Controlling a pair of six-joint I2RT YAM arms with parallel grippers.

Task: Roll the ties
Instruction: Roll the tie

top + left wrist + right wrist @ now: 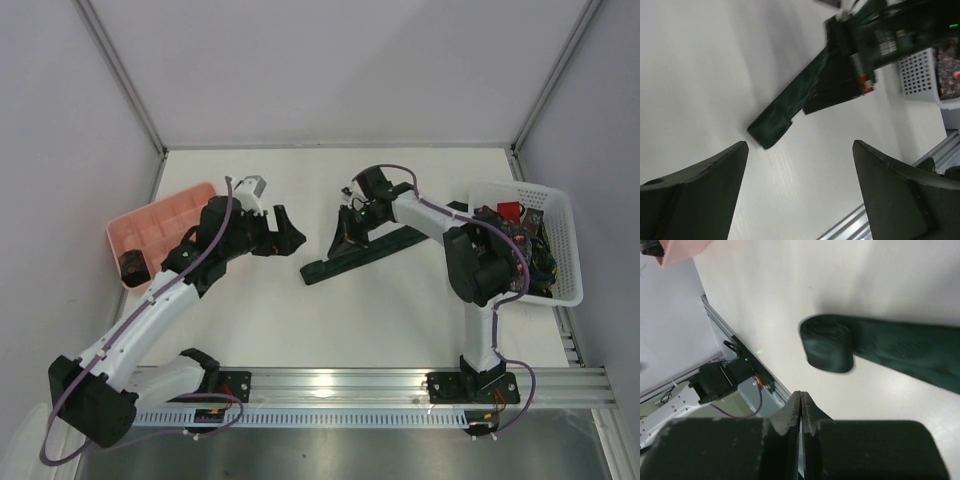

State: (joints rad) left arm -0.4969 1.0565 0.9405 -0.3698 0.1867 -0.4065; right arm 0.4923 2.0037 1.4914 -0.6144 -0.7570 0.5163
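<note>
Left wrist view shows the left tool (800, 146) spread near the folded end of the dark green tie (794, 96), right tool (800, 400) pressed together, perhaps pinning it; rolling needs that end pinched.

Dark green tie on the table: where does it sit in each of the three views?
Top external: the dark green tie lies diagonally near picture centre.
Left wrist: it runs from centre to upper middle, rolled end lowest.
Right wrist: it fills the right half, rolled end at centre.
Shared landmark: the shut right gripper, close to the tie in all three views.
</note>
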